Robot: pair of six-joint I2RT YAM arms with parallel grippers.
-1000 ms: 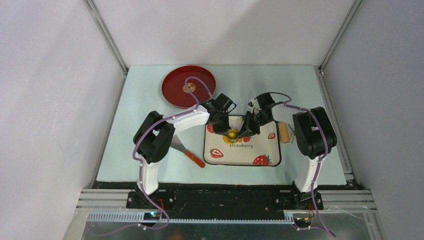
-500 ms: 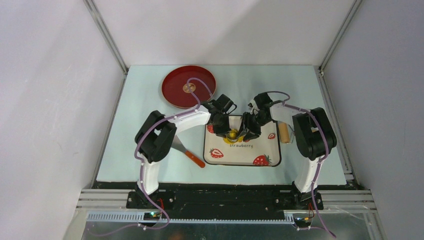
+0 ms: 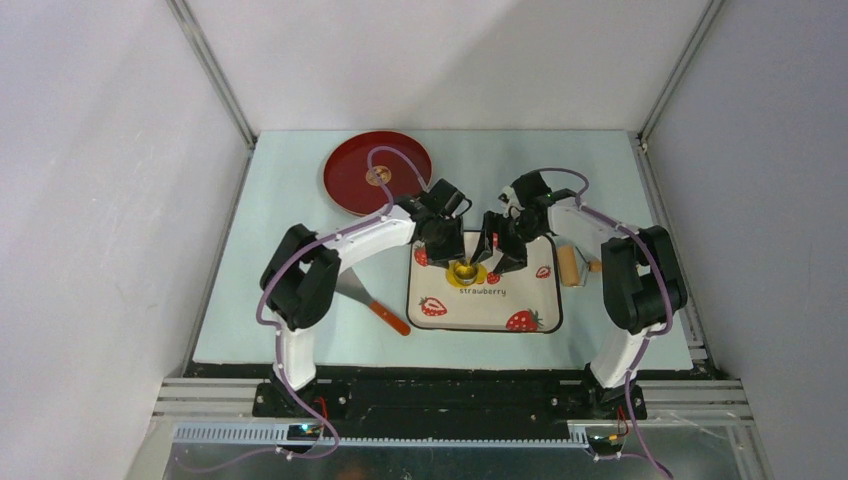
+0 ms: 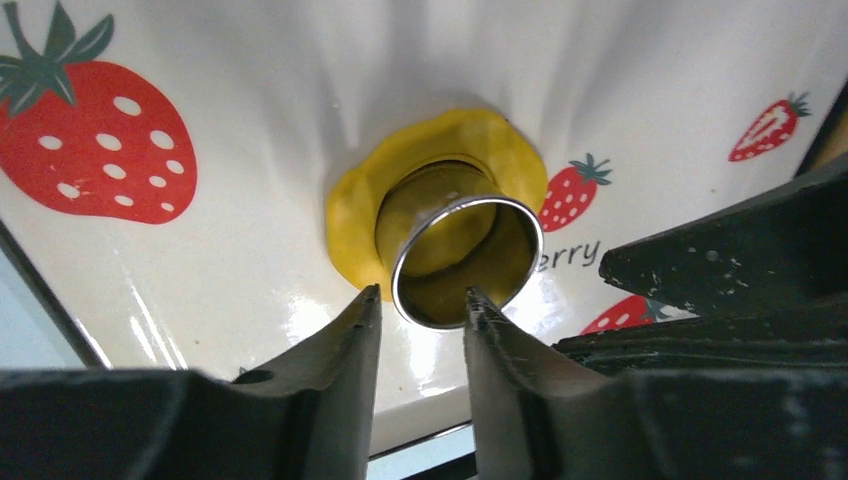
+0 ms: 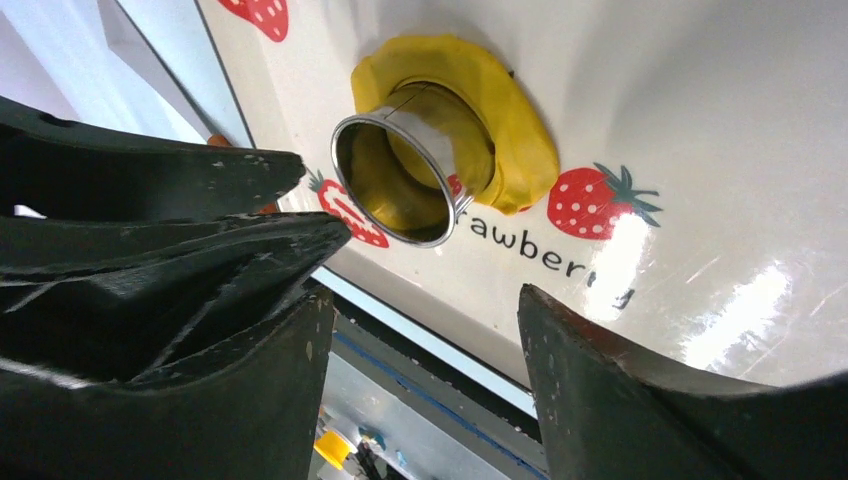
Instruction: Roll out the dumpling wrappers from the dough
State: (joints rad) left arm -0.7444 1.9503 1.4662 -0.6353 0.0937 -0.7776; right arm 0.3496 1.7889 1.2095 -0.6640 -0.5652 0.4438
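1. Only the overhead view takes in both arms at once. The left gripper [image 3: 447, 247] and the right gripper [image 3: 500, 250] are hung facing each other over the far half of a strawberry-printed mat [image 3: 490, 310], with a metal ring [image 3: 465, 271] between them.
2. From the left wrist, the left gripper [image 4: 420, 297] is seen with its fingers parted and bare mat showing in the gap. Nothing is held. The ring [image 4: 465, 262] stands upright just ahead of the tips. One tip overlaps the rim in this view, and whether it touches cannot be told.
3. The dough [image 4: 440, 150] is a flattened yellow patch pressed under the ring. Its edge spreads out around the ring's base, and yellow also shows inside the ring.
4. From the right wrist, the right gripper [image 5: 420, 300] is seen spread wide and empty. The ring [image 5: 395, 180] and the dough [image 5: 515, 140] lie ahead of its fingers, clear of both.
5. The mat lies on a pale blue-green table [image 3: 300, 200], which is enclosed by plain light walls and metal rails.
6. Beyond the left gripper, a red plate [image 3: 345, 185] has one small round shape [image 3: 378, 177] at its centre. Whether it is a dumpling wrapper cannot be told.
7. A spatula [image 3: 375, 305] lies behind and outside the left gripper.
8. A wooden roller [image 3: 570, 265] lies just outside the right gripper, beside the mat.
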